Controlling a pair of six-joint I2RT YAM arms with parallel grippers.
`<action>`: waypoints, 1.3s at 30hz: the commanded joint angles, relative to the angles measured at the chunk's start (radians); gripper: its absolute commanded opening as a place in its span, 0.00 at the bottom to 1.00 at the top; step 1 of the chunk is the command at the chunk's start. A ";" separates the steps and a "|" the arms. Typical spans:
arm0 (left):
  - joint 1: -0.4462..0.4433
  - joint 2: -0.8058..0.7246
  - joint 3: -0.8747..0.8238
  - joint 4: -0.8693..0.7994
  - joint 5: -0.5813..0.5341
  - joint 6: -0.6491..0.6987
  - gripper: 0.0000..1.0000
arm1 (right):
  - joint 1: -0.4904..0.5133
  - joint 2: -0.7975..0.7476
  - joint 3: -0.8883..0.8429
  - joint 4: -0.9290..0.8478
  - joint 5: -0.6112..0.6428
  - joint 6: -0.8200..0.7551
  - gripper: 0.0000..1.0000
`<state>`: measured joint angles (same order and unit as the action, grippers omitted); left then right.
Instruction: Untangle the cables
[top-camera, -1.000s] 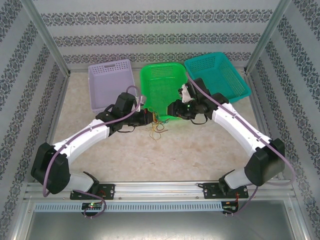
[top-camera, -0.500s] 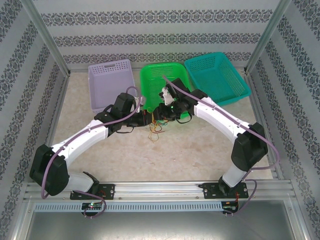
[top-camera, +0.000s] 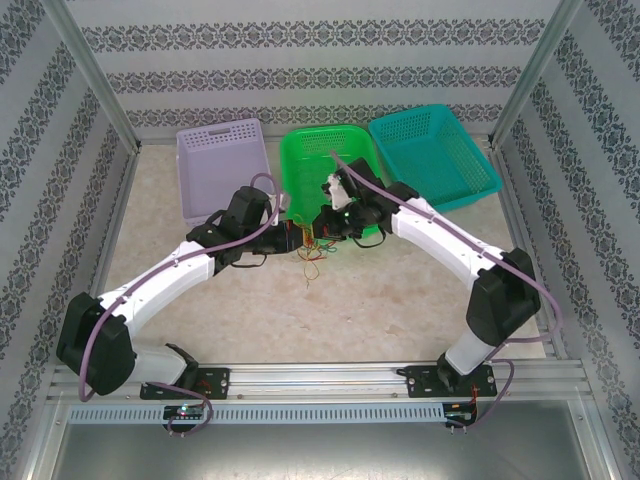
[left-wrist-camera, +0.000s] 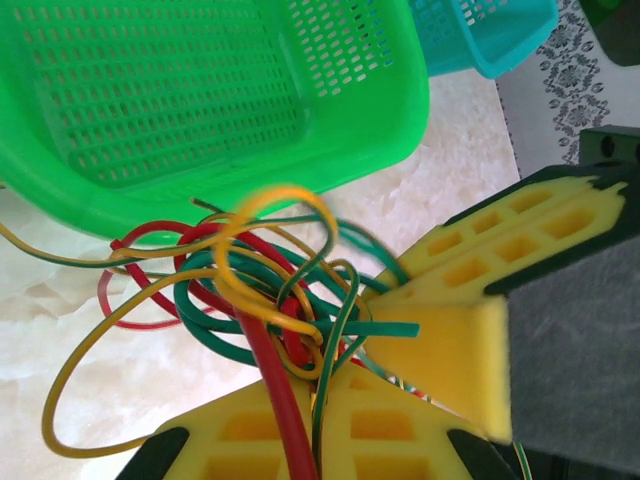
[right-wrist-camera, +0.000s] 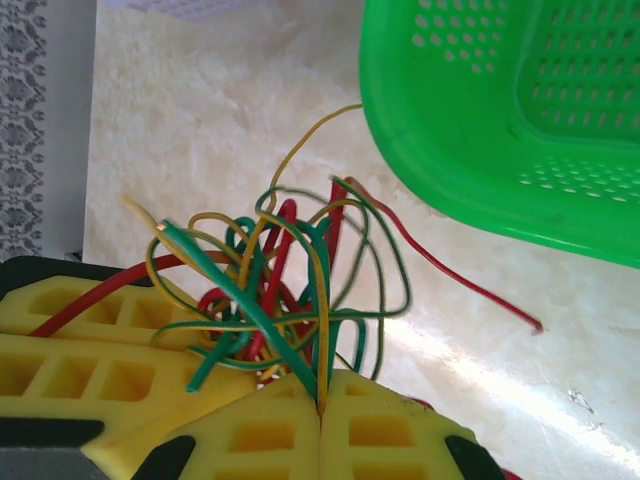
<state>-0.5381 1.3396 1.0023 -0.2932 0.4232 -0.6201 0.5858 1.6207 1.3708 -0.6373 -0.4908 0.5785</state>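
Our left hand (top-camera: 293, 238) and our right hand (top-camera: 322, 228) were each clenched on the tangled cables (top-camera: 313, 255), close together, just beside the green basket (top-camera: 325, 160) over the bench (top-camera: 400, 300).

Tangled cables (top-camera: 314, 256) between left end effector (top-camera: 293, 237) and right end effector (top-camera: 324, 223)

No lettering, label, brand or number can be read on the cables (left-wrist-camera: 266, 352) or the green basket (left-wrist-camera: 385, 120).

Bright, even light — glare streaks the table (right-wrist-camera: 450, 350), and one yellow cable loop (left-wrist-camera: 285, 192) is blurred.
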 joint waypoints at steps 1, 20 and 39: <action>0.010 -0.062 0.031 -0.168 -0.180 0.015 0.00 | -0.100 -0.095 -0.077 -0.020 0.098 0.022 0.00; 0.072 -0.058 0.075 -0.459 -0.495 -0.080 0.00 | -0.341 -0.364 -0.254 -0.039 0.192 0.089 0.00; 0.095 -0.021 0.088 -0.622 -0.591 -0.130 0.01 | -0.407 -0.457 -0.135 -0.116 0.281 0.000 0.00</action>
<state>-0.4717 1.3022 1.1126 -0.7513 -0.0486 -0.7124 0.1814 1.1774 1.2118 -0.7322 -0.3054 0.5987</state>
